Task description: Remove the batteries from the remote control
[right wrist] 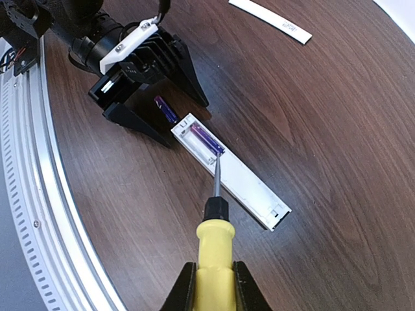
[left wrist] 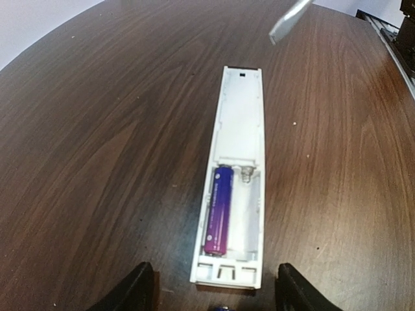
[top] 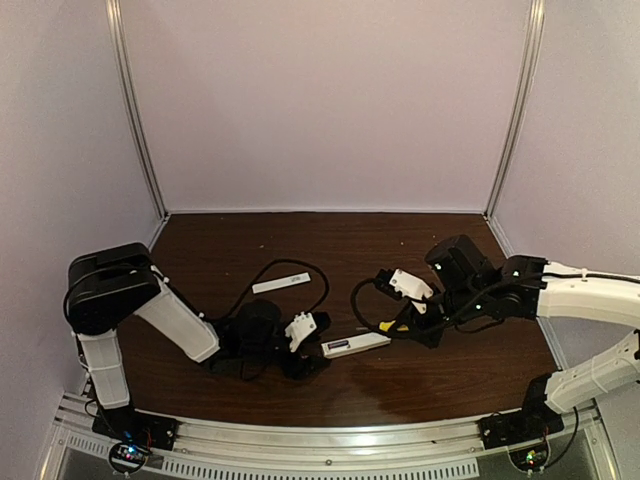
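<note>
Seeing the remote control point(top: 355, 344) flat on the desk point(top: 400, 250), roughly mid-desk between the two arms, back side up and battery compartment uncovered. Counting one seated battery point(left wrist: 219, 210) in the left bay as viewed from the left wrist, with the bay beside it showing only its spring. Spotting one loose battery point(right wrist: 165, 109) on the wood, just off the compartment end of the remote control and between the left fingers point(left wrist: 133, 291). Reading the left end effector point(left wrist: 217, 291) as spread: one finger either side of that same end, both clear of the casing. Reading the right end effector point(right wrist: 214, 278) as pinching the yellow screwdriver point(right wrist: 214, 240) by its handle, blade angled down, tip at the inner end of the seated battery. Cannot confirm actual contact there. Noting a white cover strip point(top: 281, 282) farther back on the desk, well apart from the remote control.
</note>
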Robot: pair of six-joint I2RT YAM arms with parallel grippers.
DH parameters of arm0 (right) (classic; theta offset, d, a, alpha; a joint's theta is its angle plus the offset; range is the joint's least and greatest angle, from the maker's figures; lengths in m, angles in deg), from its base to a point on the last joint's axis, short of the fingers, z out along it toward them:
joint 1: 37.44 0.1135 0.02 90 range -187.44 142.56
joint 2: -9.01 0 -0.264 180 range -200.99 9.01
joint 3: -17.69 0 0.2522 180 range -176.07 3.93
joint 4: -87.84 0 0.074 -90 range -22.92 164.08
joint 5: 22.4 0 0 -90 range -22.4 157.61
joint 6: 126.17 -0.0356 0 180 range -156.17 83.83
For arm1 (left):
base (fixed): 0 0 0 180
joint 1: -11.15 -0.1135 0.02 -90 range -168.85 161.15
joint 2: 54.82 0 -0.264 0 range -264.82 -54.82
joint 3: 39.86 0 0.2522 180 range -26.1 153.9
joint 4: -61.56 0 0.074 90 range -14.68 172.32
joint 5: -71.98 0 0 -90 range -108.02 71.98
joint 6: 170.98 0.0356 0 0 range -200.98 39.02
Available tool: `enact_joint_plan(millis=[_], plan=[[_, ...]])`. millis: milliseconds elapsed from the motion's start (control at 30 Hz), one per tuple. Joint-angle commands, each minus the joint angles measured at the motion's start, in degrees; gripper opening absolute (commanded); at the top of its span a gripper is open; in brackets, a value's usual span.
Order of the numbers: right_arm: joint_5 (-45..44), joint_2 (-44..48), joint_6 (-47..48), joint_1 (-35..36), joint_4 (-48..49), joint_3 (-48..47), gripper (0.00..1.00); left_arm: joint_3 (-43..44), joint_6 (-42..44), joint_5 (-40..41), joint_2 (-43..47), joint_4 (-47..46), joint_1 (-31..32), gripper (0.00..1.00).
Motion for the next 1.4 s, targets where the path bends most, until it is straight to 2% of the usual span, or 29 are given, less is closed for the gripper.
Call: enact_joint_plan(millis=[0, 500, 767, 1067, 1367], plan=[[-2.06, 0.54, 4.32, 0.51, -0.86, -2.5, 0.0, 0.53, 2.28, -0.07, -1.73, -5.57, 0.4, 0.65], [-2.61, -1.6, 11.61, 1.23, -2.34, -3.37, 0.0, 1.06, 3.64, -1.31, -4.26, -8.19, 0.4, 0.34], [-0.72, -2.4, 18.28, 2.2, 0.07, -1.6, 0.0, 0.47, 3.39, -1.48, -3.84, -7.74, 0.4, 0.26], [-2.91, -7.21, 23.48, 4.2, 0.42, -3.02, 0.0, 0.71, 2.34, -1.83, -2.26, -5.27, 0.4, 0.15], [-4.46, -11.08, 24.97, 6.05, 3.17, -4.38, 0.0, 0.63, 2.09, -2.96, -1.01, -3.57, 0.41, 0.13]])
